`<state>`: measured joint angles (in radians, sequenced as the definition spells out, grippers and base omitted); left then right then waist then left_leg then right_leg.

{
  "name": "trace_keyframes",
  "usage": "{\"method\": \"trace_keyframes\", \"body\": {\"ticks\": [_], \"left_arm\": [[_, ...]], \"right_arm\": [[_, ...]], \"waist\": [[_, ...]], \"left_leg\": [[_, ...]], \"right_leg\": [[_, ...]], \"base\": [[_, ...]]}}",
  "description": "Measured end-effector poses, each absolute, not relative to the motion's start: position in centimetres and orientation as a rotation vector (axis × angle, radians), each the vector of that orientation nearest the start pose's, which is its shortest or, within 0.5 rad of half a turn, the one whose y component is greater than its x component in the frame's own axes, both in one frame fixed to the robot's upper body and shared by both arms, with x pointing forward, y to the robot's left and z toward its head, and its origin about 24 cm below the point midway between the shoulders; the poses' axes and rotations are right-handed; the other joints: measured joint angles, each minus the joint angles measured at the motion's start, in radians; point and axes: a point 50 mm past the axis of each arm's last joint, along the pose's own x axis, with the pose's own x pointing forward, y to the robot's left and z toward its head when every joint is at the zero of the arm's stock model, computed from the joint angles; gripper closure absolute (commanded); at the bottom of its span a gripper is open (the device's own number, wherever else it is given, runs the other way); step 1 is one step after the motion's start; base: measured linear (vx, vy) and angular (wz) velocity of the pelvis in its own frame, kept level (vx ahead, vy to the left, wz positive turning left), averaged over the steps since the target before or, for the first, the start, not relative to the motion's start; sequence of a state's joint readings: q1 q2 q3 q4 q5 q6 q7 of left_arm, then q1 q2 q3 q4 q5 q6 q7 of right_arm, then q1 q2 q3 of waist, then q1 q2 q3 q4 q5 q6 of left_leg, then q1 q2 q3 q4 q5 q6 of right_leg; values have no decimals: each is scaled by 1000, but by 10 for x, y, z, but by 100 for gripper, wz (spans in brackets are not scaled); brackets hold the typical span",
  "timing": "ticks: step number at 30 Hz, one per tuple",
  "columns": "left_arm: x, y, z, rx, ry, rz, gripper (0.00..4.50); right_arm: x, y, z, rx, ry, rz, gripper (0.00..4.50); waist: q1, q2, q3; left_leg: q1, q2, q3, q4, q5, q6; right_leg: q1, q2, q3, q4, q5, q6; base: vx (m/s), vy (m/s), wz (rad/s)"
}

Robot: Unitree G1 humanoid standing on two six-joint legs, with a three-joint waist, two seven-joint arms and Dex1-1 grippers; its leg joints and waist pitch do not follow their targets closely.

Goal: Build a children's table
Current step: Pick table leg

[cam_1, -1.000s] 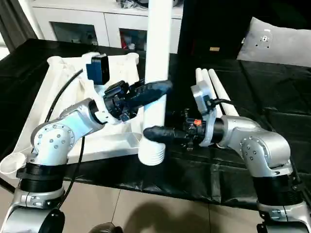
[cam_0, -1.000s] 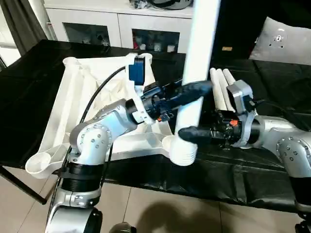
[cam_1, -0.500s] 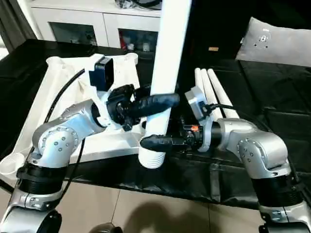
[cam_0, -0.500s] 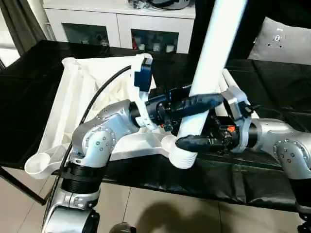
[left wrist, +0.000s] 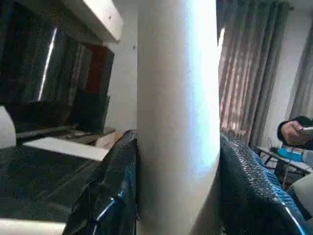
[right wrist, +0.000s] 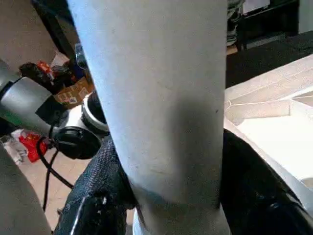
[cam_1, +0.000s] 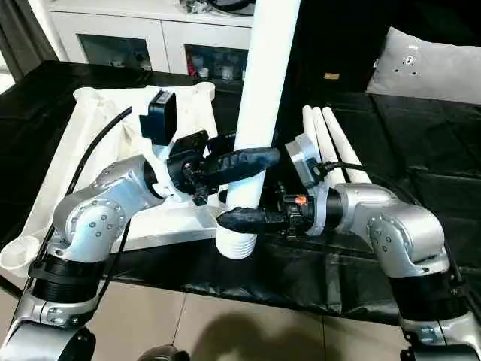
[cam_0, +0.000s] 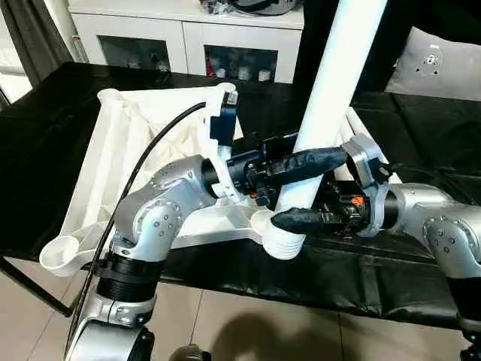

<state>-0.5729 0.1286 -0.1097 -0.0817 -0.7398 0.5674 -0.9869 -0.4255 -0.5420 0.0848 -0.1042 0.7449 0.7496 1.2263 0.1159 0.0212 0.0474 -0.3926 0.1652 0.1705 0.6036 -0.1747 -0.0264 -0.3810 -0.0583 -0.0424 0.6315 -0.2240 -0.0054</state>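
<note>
Fingers of both grippers are clamped on one long white tapered plastic tube leg (cam_0: 331, 90), which is held nearly upright with a slight lean. The left gripper (cam_0: 301, 164) is clenched around the leg higher up; in the left wrist view a black textured finger (left wrist: 115, 186) is pressed against each side of the white tube. The right gripper (cam_1: 252, 219) is closed on the same leg just below the left one, close above the leg's ribbed lower end (cam_0: 283, 242); in the right wrist view the tube is seen flanked by both black fingers (right wrist: 98, 186).

The ribbed end is held in the air above a round corner socket (cam_0: 263, 222) of the white plastic square table top (cam_0: 128, 150), directly beneath the right fingers. The top is laid upside down, ribbed underside up, on a black-covered table (cam_0: 45, 135), and is spread out behind and beside the left fingers. Another round socket (cam_0: 64, 252) is found at the near corner, well apart from both grippers.

Three more white tube legs (cam_1: 331, 143) are laid side by side on the black cover, just behind the right gripper's wrist. A white cabinet with glass doors (cam_0: 180, 41) is seen beyond the table.
</note>
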Motion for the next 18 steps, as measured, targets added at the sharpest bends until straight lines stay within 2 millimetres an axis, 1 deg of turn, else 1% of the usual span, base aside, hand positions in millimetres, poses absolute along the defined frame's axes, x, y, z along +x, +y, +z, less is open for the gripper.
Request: {"method": "trace_keyframes", "body": {"ticks": [1,2,4,5,6,7,15,16,18], "left_arm": [[277,53,183,-410,-177,-1555,229],[277,55,182,-402,-172,-1545,208],[278,56,179,-379,-157,-1512,183],[278,56,177,-375,-150,-1504,183],[279,57,176,-376,-150,-1485,171],[279,57,175,-375,-157,-1464,151],[278,58,174,-377,-220,-1290,146],[278,57,174,-385,-225,-1267,173],[278,55,173,-407,-237,-1216,180]], "right_arm": [[263,-141,141,255,247,1540,246],[264,-140,140,251,249,1530,246],[265,-137,134,248,243,1485,250],[265,-136,132,255,242,1474,250],[265,-133,130,251,235,1455,251],[267,-131,130,241,224,1434,253],[275,-115,127,226,154,1305,254],[275,-115,127,224,150,1291,254],[277,-113,126,217,139,1262,254]], "waist": [[0,0,0],[-1,0,0],[-4,0,0],[-4,1,0],[-3,1,-1],[-4,1,-1],[-2,2,-1],[-2,2,-1],[-3,2,-1]], "left_leg": [[0,0,0,0,0,0],[0,0,0,0,0,0],[1,0,0,0,0,-1],[1,0,0,0,0,-1],[1,0,0,0,0,-2],[1,0,0,0,-1,-3],[1,0,0,0,-1,-4],[1,0,0,0,-1,-4],[1,0,0,0,-1,-4]], "right_leg": [[0,0,0,0,0,0],[0,0,0,0,0,0],[0,0,0,1,0,0],[0,0,0,1,0,0],[0,0,0,1,0,0],[0,0,0,1,0,0],[0,0,0,1,1,0],[0,0,0,1,1,0],[1,0,0,1,1,0]], "base": [[0,0,0],[0,0,0],[0,0,0],[0,0,0],[0,0,0],[0,0,0],[0,0,0],[0,0,0],[0,0,0]]}}
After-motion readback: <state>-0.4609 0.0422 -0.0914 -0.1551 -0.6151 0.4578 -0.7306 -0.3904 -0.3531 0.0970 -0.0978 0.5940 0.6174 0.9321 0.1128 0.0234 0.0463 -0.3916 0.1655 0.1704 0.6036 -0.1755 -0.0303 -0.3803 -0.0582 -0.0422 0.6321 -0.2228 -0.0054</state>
